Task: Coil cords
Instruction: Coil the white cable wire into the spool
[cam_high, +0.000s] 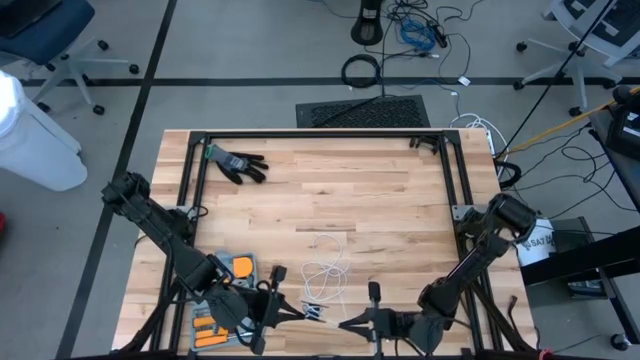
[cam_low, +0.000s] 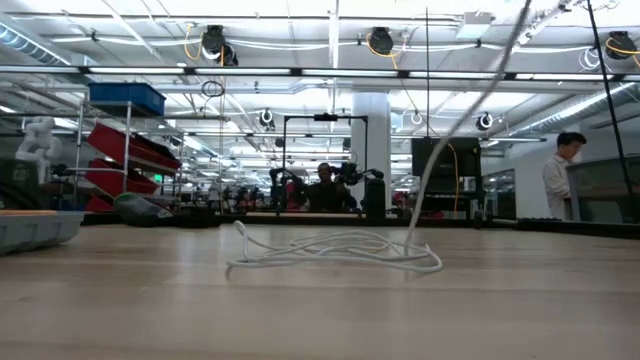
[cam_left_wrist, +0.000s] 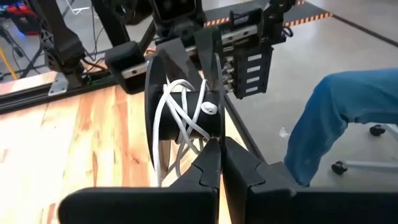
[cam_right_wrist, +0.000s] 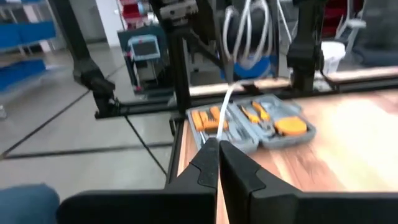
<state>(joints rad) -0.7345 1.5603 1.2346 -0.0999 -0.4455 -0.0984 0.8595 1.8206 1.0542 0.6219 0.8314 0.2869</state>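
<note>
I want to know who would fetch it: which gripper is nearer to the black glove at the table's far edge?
Left. The left gripper is at the near edge, on the same side as the black glove. The right gripper sits beside it, slightly farther away. Both are shut on the white cord.

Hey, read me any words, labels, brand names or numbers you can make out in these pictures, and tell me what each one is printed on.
"SAT": the only letters that can be read, dark print on the white package beside the table's right edge, high view; the rest of that label is cut off.
Grey plastic tool case with orange tools: no print can be read.
Black work glove: any marking is too small to read.
Nothing else readable.
</note>
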